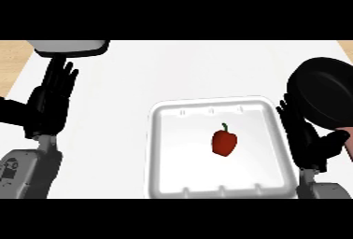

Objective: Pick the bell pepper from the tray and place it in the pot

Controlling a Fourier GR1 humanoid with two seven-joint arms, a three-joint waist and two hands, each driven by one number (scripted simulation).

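The glossy red bell pepper (225,143) lay in the shallow white tray (165,154), untouched. The right hand (303,135), fingers spread and empty, stood between tray and round black pot (324,93); it should descend squarely over the pepper's body. The left hand (50,100) rested open.

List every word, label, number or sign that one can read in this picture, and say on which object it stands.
No text can be read.
Left forearm: a small dark mark on the grey cover, too blurred to tell whether it is letters or a sign.
Tray, bell pepper, pot, left hand, right hand: no writing shows on any of them.
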